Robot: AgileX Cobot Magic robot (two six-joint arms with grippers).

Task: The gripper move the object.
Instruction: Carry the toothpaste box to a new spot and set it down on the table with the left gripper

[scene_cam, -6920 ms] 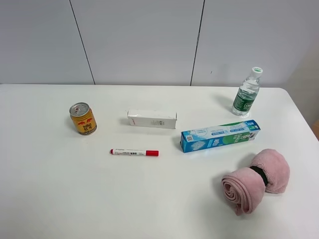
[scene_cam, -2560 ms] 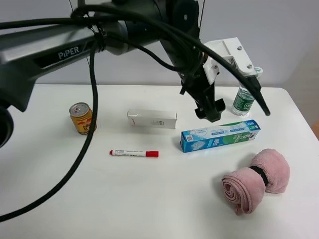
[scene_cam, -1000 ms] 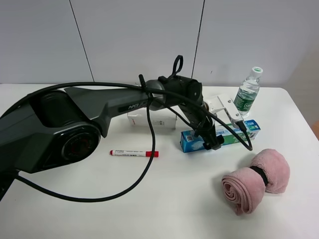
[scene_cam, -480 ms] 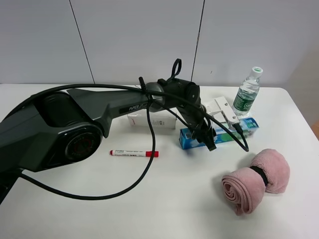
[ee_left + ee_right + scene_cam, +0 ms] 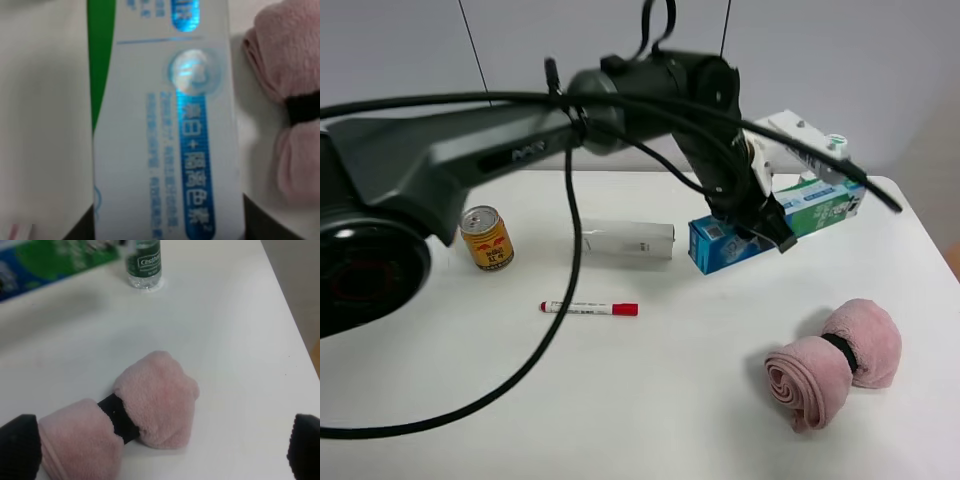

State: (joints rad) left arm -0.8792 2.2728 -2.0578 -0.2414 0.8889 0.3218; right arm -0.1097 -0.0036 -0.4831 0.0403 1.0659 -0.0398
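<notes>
The left end effector (image 5: 757,222) is clenched on the blue-and-white toothpaste carton (image 5: 823,206). The carton is held off the worktop (image 5: 650,400), just beside the white carton (image 5: 625,238). The right end effector (image 5: 161,445) is released, its fingers wide apart over the pink rolled towel (image 5: 155,405).

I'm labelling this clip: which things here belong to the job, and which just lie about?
In the job: left pincer, gripping the toothpaste carton.
Lying about: drink can, white carton, red-capped marker, rolled pink towel, water bottle.
</notes>
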